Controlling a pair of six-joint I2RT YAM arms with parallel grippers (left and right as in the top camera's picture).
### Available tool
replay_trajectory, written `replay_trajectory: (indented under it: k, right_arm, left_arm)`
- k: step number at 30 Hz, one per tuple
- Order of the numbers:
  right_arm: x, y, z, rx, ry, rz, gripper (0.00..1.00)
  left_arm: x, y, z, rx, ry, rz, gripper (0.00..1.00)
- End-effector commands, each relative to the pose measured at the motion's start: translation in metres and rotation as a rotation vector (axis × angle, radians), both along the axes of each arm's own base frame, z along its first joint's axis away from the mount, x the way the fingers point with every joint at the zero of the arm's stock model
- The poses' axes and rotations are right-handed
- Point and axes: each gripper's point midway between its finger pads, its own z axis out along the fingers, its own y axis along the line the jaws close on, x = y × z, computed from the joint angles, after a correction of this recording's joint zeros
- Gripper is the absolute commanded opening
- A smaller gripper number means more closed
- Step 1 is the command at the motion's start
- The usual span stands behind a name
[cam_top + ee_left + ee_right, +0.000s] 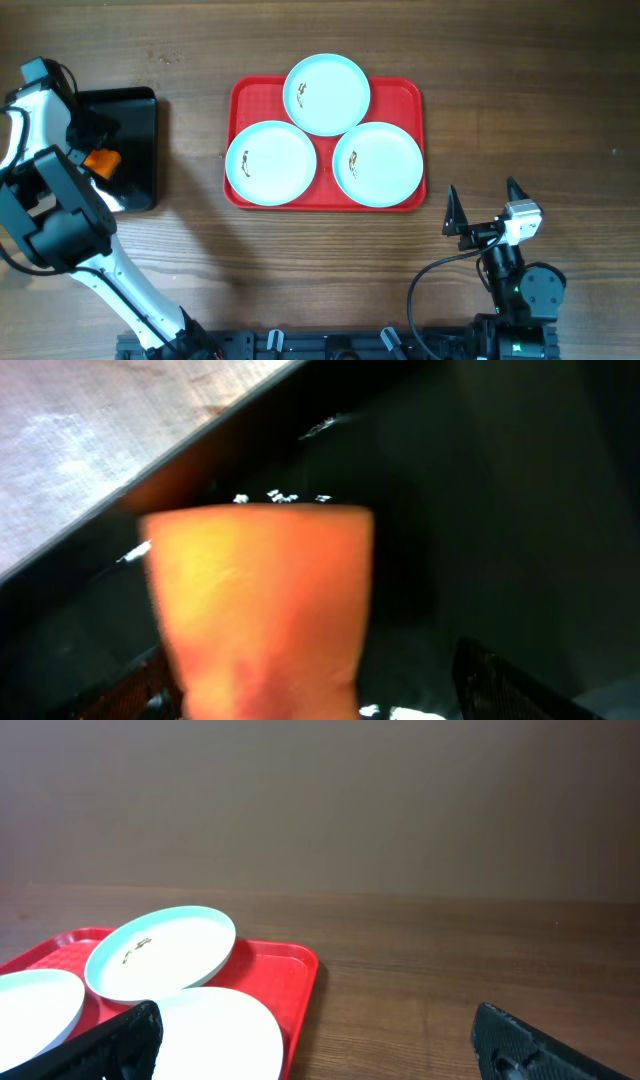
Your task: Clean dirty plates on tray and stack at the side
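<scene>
Wooden table (300,270) bears one tray (240,95), three plates (327,95); left fingers (500,685) wide around sponge (260,600), right fingers (120,1040) wide.

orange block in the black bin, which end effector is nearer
Left: left end effector is right at the orange block; right end effector sits past the red plastic tray.

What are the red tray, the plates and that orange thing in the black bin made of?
The tray looks like red plastic: one even colour, a moulded rim, rounded corners. The plates are smooth, pale blue-white with thin rims; plastic or ceramic, hard to tell. The orange thing looks soft, maybe a sponge, but it is blurred.
</scene>
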Motion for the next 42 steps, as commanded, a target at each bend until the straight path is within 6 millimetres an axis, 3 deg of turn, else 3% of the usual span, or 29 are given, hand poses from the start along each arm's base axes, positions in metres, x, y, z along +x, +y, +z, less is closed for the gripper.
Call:
replay_trajectory:
  k: [1,4,6,8,9,11,18,19,20,21,22,27,36,42]
  right_arm:
    - [0.0,-0.003,0.0,-0.017,-0.006,-0.015,1.0]
    - [0.0,-0.003,0.0,-0.017,-0.006,-0.015,1.0]
    - [0.0,-0.003,0.0,-0.017,-0.006,-0.015,1.0]
    - [0.0,-0.003,0.0,-0.017,-0.006,-0.015,1.0]
    - [0.0,-0.003,0.0,-0.017,-0.006,-0.015,1.0]
    - [0.0,-0.003,0.0,-0.017,-0.006,-0.015,1.0]
    - [0.0,-0.003,0.0,-0.017,-0.006,-0.015,1.0]
    - [0.0,-0.003,0.0,-0.017,-0.006,-0.015,1.0]
    - [0.0,-0.003,0.0,-0.017,-0.006,-0.015,1.0]
    - [0.0,-0.003,0.0,-0.017,-0.006,-0.015,1.0]
    - [0.0,-0.003,0.0,-0.018,-0.006,-0.015,1.0]
    - [0.0,-0.003,0.0,-0.017,-0.006,-0.015,1.0]
    - [0.0,-0.003,0.0,-0.017,-0.006,-0.015,1.0]
    - [0.0,-0.003,0.0,-0.017,-0.006,-0.015,1.0]
  left_arm:
    - [-0.01,-0.013,-0.026,-0.065,0.023,-0.014,0.83]
    - [-0.019,-0.015,-0.04,-0.071,0.035,-0.009,0.81]
    - [-0.021,-0.015,-0.042,-0.073,0.04,-0.008,0.73]
    - [-0.021,-0.015,-0.042,-0.074,0.041,-0.008,0.3]
    - [-0.021,-0.015,-0.042,-0.074,0.04,-0.008,0.15]
    - [-0.022,-0.016,-0.042,-0.076,0.044,-0.008,0.04]
    - [-0.022,-0.017,-0.03,-0.073,0.037,-0.01,0.04]
    - [-0.021,-0.017,-0.026,-0.068,0.028,-0.011,0.09]
    - [-0.02,-0.016,-0.023,-0.064,0.021,-0.01,0.32]
    - [-0.019,-0.015,-0.02,-0.06,0.013,-0.011,0.84]
    - [-0.018,-0.014,-0.019,-0.055,0.006,-0.011,1.0]
    - [-0.01,-0.008,-0.018,-0.018,-0.011,-0.101,1.0]
    - [0.003,0.005,-0.015,0.045,-0.057,-0.098,0.96]
    - [0.006,0.007,-0.019,0.056,-0.076,-0.098,0.35]
